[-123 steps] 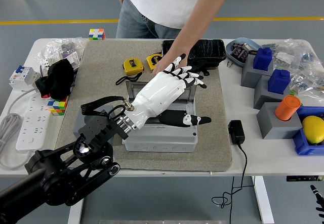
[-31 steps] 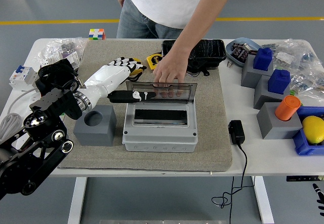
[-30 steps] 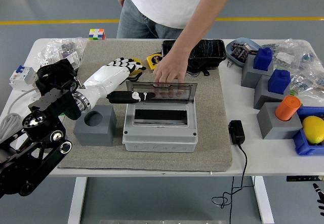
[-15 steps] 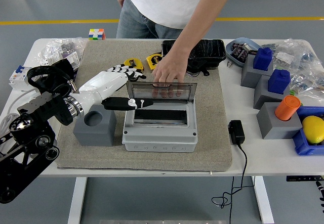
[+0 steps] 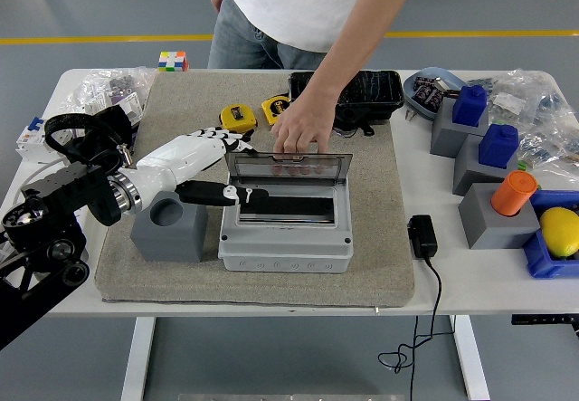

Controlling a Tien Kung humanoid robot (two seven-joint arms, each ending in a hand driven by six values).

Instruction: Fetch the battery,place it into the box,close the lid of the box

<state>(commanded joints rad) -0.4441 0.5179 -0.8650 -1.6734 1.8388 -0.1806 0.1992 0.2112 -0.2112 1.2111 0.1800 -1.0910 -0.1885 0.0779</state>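
L hand pulled back left, fingers spread, empty | box just right, lid still raised | person's hand on lid

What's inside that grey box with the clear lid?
The grey box shows only a dark opening beneath its raised clear lid. No battery is visible; the lid and rim hide part of the interior.

On the mat, box at centre, holder block left of it, tape measures behind; battery possibly inside, unclear
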